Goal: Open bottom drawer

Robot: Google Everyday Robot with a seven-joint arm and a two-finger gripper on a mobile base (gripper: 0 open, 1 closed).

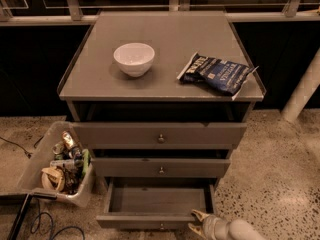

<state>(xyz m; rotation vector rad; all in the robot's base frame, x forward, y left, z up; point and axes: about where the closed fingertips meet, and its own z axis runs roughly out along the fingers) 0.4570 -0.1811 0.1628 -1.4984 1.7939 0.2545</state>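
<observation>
At the foot of the cabinet [165, 79], right front corner: the tool [198, 222] sits low, just above the floor [280, 174], with its pale arm running off toward the bottom right. Its 2 fingers [200, 216] are spread with a gap between them. 1 lies at the top edge of the drawer front, the other just outside it. Cannot tell if either touches the panel.

The bottom drawer [155, 199], lowest of 3 in the cabinet, is pulled well out. Shallow grey inside, nothing visible in it. Its small round knob [161, 226] is at the middle of the front, left of the tool and apart from it.

The middle drawer [160, 167] and top drawer [160, 134] each stand out a little from the cabinet frame, dark gaps above them, 1 knob each.

On the cabinet top:
- white bowl [134, 59], upright, left of centre
- dark blue snack bag [217, 74], lying flat, right side, near the right edge; well apart from the bowl

Left of the cabinet, on the floor: a pale bin [35, 156] holding mixed cans and wrappers, just beside the lower drawers. A dark cable [45, 224] loops in front of the bin. Right of the cabinet, further back: a white post [302, 91], leaning.
</observation>
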